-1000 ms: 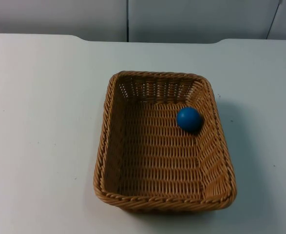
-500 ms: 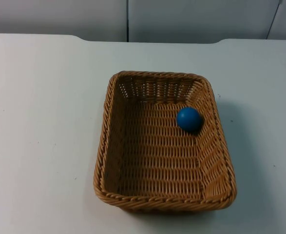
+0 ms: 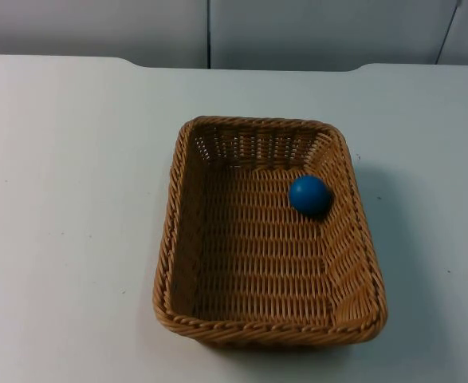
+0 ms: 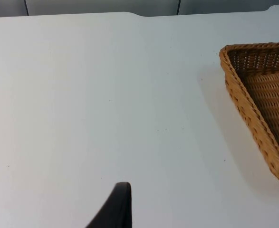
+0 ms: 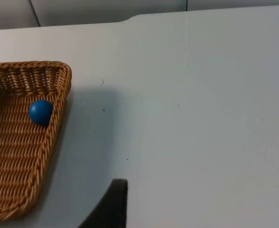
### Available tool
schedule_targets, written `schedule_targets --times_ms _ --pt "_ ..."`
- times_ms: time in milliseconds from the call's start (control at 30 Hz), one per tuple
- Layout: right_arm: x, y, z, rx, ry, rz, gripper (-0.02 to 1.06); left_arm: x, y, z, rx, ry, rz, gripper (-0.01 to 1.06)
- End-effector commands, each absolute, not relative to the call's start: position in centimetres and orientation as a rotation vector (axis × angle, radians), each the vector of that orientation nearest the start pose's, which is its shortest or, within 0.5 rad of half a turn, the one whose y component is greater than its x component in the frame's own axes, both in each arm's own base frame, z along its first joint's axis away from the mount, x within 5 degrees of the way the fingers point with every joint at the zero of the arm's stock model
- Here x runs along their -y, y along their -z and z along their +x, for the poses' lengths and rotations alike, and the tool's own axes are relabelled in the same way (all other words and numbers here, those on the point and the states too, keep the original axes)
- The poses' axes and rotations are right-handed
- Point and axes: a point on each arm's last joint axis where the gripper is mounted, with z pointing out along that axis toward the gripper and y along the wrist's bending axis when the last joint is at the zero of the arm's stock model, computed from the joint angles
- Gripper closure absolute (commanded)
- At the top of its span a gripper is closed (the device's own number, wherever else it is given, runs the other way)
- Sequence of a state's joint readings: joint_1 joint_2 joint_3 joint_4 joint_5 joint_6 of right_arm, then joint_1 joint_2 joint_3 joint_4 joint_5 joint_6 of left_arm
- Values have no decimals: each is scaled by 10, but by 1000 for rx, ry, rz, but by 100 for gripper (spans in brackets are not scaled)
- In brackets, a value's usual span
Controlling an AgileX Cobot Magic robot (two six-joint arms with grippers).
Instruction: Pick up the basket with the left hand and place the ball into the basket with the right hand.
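Ball (image 3: 309,195) of blue lies already inside the wicker basket (image 3: 170,239), tucked against the basket's right wall near its far right corner, and the basket itself sits flat on the white desk (image 3: 66,207) with nothing holding it. Judged from that, the placing looks done and the basket is set down, so the main hazard is disturbance: a nudge to the rim could send the ball rolling across the woven floor, and a sharp tilt could tip it over the low wall. The left gripper (image 4: 118,209) hangs over bare desk well to the basket's left, and the right gripper (image 5: 111,204) over bare desk to the basket's right, near its side wall; both arms appear to wait clear of the work. Only one black fingertip of each is visible, so I cannot tell whether either set of jaws is wide or narrow. A careless sweep of the right arm towards the basket seems the likelier cause of trouble, being the closer
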State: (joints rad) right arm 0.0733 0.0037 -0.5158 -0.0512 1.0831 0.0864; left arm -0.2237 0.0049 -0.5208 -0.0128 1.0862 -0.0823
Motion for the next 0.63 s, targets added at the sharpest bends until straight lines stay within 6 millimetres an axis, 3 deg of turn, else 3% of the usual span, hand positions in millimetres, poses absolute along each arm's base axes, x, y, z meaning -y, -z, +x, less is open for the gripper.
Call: schedule_targets --times_ms 0,167,600 --pt "4 -278 -7 -2053 -38 24 0 -1 -279 -7 -2049 209 140 9" --pt "4 -278 -7 -2053 -38 24 0 0 -279 -7 -2050 202 127 9" --pt "4 -278 -7 -2053 -38 24 0 1 -279 -7 -2044 45 -130 9"
